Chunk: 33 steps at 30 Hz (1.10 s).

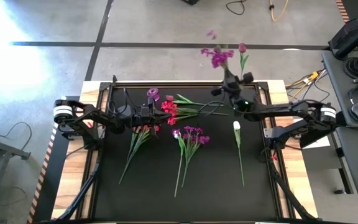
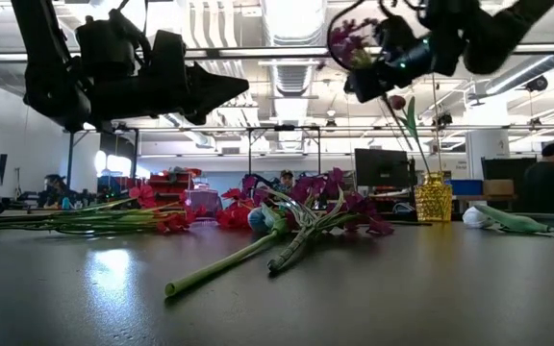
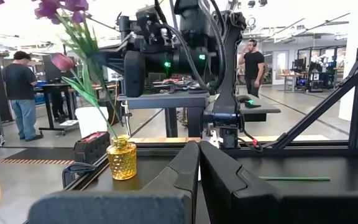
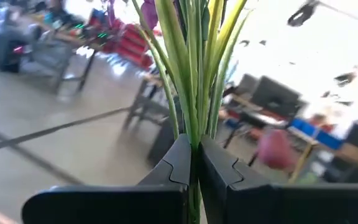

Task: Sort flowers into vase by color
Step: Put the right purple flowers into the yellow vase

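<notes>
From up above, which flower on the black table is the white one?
Start at the black table and look toward its right side, below the right arm's fingers. A lone long stem lies there with a white bud at its far end. Its neighbours bloom purple or red.

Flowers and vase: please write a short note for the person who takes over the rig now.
Right gripper: jaws shut on a purple flower bunch, held high at the table's far edge above the gold vase.
Left gripper: jaws shut, empty, above the red flowers.
Done: one dark pink bud stands in the vase.
Left: the red flowers, a second purple bunch, a white bud and other stems lie on the black mat.
</notes>
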Available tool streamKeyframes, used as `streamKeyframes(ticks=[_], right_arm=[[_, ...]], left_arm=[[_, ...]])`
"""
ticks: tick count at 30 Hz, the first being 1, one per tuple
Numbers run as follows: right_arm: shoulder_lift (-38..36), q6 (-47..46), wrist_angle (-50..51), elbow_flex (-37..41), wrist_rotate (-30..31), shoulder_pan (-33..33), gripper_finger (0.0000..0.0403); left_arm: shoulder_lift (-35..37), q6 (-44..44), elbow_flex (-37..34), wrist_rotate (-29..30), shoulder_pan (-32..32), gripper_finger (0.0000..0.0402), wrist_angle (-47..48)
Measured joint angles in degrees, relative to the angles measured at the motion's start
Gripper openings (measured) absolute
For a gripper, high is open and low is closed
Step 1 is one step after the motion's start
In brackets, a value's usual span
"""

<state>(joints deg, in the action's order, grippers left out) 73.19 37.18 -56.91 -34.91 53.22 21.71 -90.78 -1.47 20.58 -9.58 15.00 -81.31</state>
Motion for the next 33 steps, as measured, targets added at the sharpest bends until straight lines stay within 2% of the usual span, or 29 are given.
streamKeyframes(ticks=[5,18,33], right_arm=[[-0.02,3.9,-11.44,5.58,0.8,1.92,0.0009],[-0.04,-0.04,-14.58,9.82,-4.37,9.83,0.0011],[0.0,-7.33,-14.6,14.17,-7.22,13.34,0.0012]], left_arm=[[0.0,-0.21,-0.02,0.0,0.0,0.0,0.06],[0.0,-0.31,-0.02,0.02,0.0,0.0,0.02],[0.0,-1.04,-0.02,0.04,0.0,0.0,0.02]])
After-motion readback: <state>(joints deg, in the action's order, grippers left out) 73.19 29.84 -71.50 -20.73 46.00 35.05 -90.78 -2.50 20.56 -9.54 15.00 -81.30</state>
